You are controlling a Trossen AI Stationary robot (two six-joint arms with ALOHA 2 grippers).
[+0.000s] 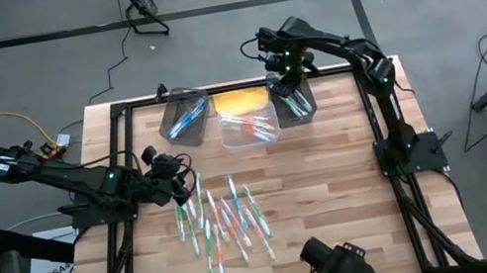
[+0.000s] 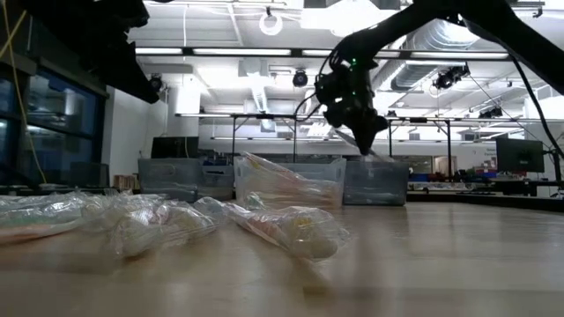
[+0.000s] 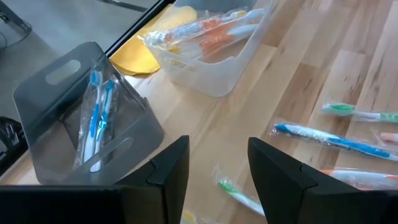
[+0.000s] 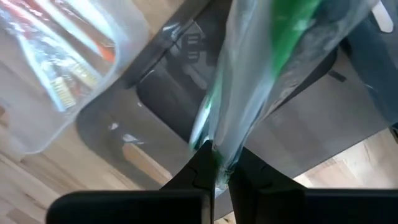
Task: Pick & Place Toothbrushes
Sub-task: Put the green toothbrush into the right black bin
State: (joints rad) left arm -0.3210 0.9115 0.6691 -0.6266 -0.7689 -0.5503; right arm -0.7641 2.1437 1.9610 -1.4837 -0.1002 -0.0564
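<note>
Wooden table, toothbrushes scattered mid-surface.
Right gripper pinches a wrapped green toothbrush over the dark bin; left gripper hovers, fingers apart.

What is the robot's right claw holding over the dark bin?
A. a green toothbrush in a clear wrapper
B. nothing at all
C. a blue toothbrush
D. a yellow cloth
A: the right wrist view shows the right claw pinched shut on a clear wrapper with a green toothbrush inside, hanging above the dark bin.
</note>
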